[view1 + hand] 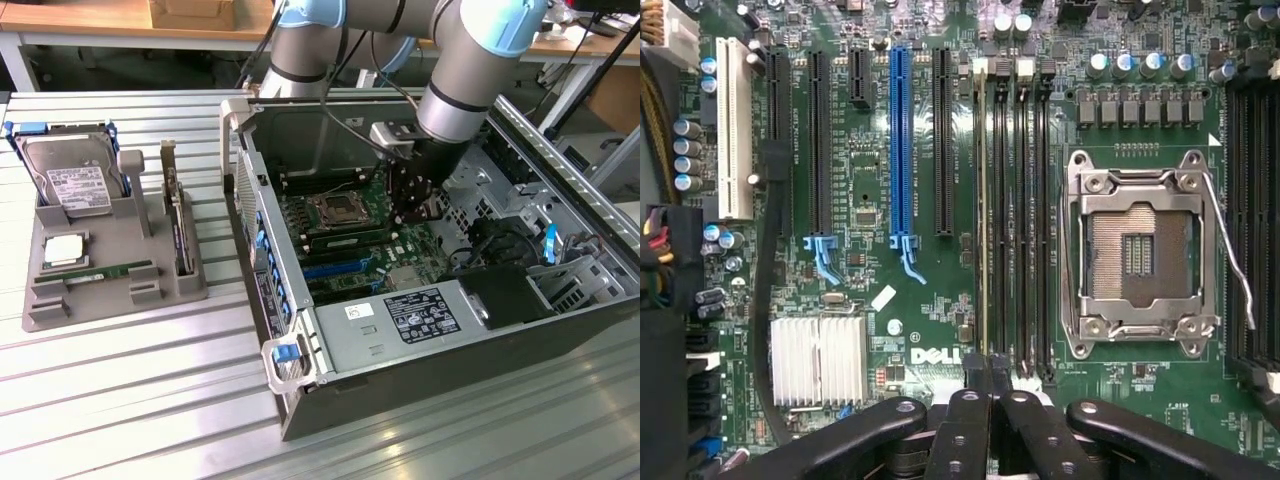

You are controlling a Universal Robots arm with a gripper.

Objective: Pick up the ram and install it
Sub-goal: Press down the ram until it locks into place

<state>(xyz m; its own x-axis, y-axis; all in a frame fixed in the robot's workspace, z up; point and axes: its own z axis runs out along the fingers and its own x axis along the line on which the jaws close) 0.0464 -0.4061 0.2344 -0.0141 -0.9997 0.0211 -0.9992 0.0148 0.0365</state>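
Pressed together, the end effector (pixel 418 203) hangs inside the open computer case (pixel 300 375), low over the motherboard (pixel 880 330). Its fingertips (pixel 985 375) sit directly above the bank of memory slots (pixel 1012 210) beside the empty processor socket (pixel 1137 255), seemingly lined up with them for seating a stick. One ram (pixel 352 236) stick stands in a slot just below and beside the end effector in the exterior view; I cannot tell whether the fingers touch it. Well away from the end effector, outside the case, a second ram stick (pixel 108 272) stands on its long edge in the grey holder tray (pixel 118 300) on the bench (pixel 150 400), near a hard drive (pixel 72 185) propped upright for easy reach.
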